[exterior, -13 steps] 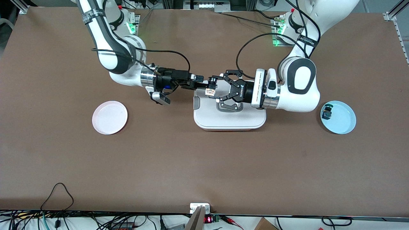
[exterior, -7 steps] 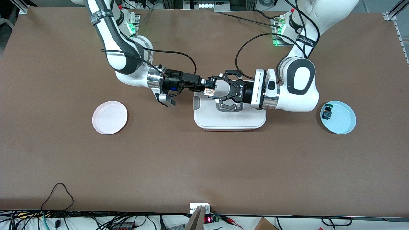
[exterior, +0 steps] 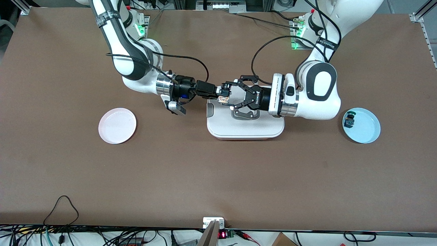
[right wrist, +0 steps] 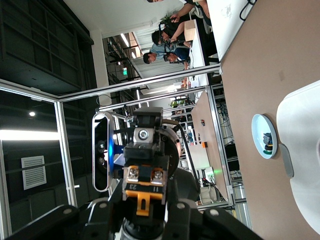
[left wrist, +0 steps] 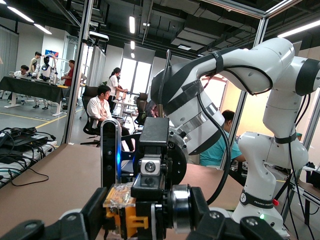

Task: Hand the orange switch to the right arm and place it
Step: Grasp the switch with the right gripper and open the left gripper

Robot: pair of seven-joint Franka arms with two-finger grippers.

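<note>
The orange switch (exterior: 224, 99) hangs in the air over the edge of the white tray (exterior: 245, 131) that is toward the right arm's end. My left gripper (exterior: 230, 96) is shut on it, one pad on each end. The left wrist view shows its orange block and clear casing (left wrist: 122, 212) between my pads (left wrist: 97, 212). My right gripper (exterior: 222, 91) reaches in from the right arm's end and sits at the middle of the switch. In the right wrist view the switch (right wrist: 142, 187) fills the space right in front of that gripper (right wrist: 145, 198).
A pink plate (exterior: 117, 125) lies toward the right arm's end of the table. A blue plate (exterior: 367, 128) toward the left arm's end holds a small blue-and-green component (exterior: 349, 119). Cables run along the table's near edge.
My right arm has moved toward the left arm's end, bringing its gripper in over the switch. My left gripper has stayed in place with the switch.
</note>
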